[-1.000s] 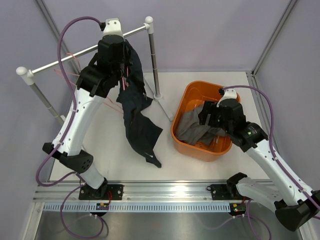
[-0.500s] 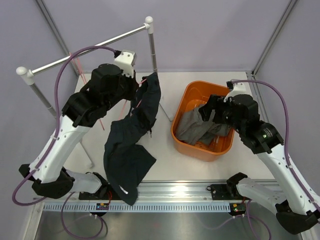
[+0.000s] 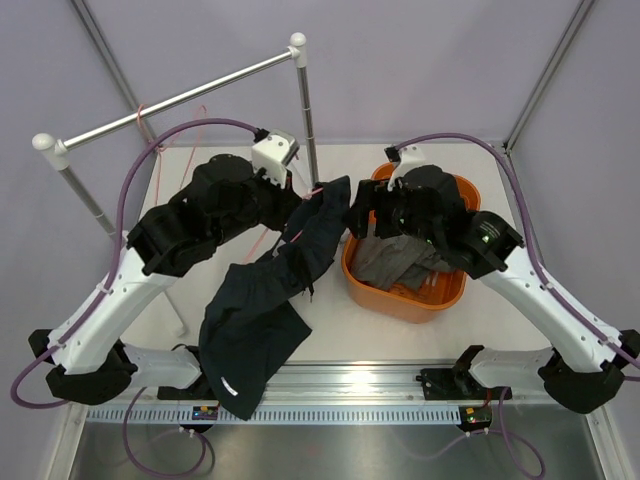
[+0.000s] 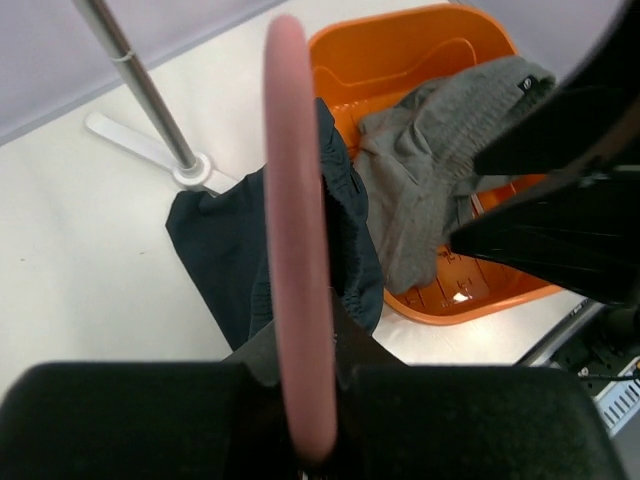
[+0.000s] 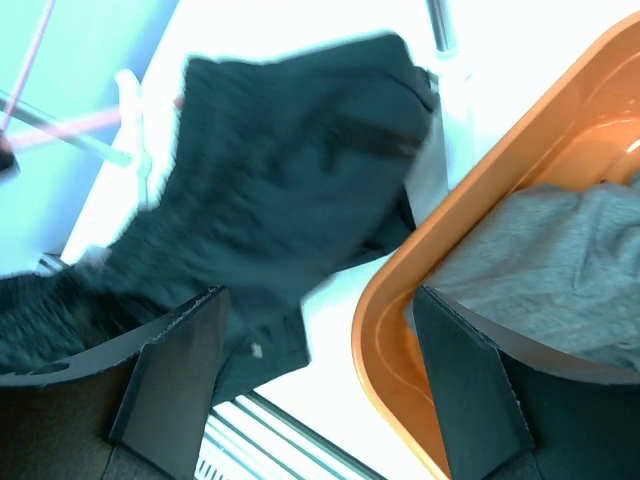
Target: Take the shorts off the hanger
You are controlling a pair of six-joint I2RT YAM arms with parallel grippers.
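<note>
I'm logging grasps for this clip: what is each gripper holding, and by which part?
The left gripper clamps the pink hanger by its rim, with the dark shorts draped on it. The right gripper is open and holds nothing.

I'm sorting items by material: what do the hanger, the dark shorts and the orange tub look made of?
Pink hanger: smooth rounded bar, even colour, probably plastic.
Dark shorts: matte limp cloth, creasing and draping; the weave is not visible.
Orange tub: glossy moulded plastic, with a bright highlight on its floor.
</note>
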